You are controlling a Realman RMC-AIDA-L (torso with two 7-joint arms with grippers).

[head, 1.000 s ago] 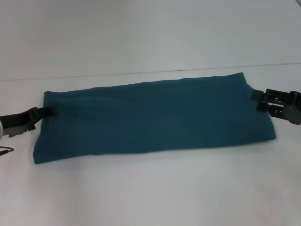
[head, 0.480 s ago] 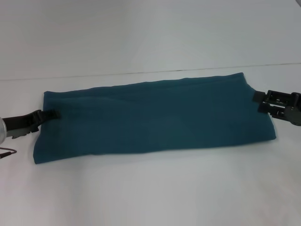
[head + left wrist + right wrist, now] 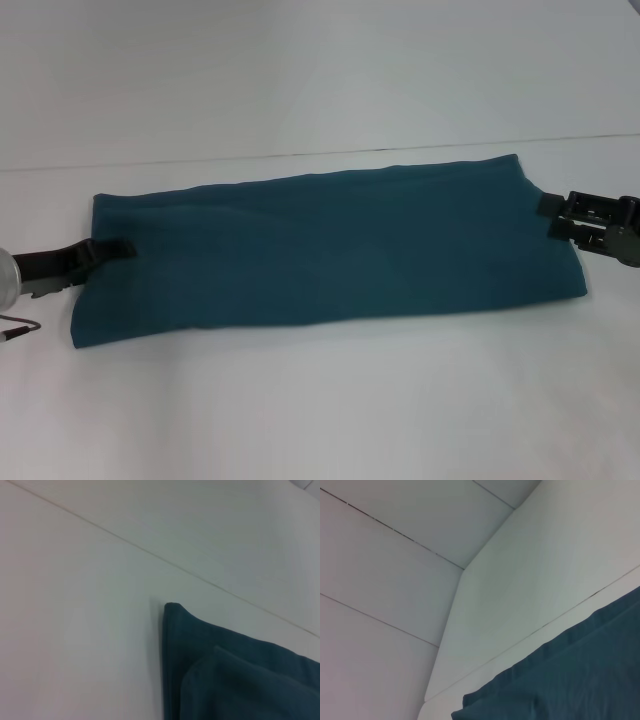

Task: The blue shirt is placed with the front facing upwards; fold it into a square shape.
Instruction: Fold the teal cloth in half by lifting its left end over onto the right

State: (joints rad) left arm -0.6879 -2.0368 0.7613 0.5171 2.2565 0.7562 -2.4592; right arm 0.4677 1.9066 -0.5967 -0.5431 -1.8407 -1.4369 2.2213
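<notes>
The blue shirt (image 3: 330, 245) lies folded into a long teal strip across the white table, with its plain side up and no print showing. My left gripper (image 3: 115, 248) sits at the strip's left end, its tip reaching over the cloth edge. At the strip's right end my right gripper (image 3: 552, 215) stands open, its two fingers level with the cloth edge. The left wrist view shows a layered corner of the shirt (image 3: 210, 665). In the right wrist view a rumpled edge of the shirt (image 3: 570, 680) fills the lower part.
The white table (image 3: 320, 400) stretches wide in front of the shirt, and it goes on beyond a seam just behind the cloth. A thin cable (image 3: 15, 330) hangs by the left arm.
My left gripper has crept a little further onto the shirt's left end and slightly toward the front. The right gripper and the shirt have stayed put.
</notes>
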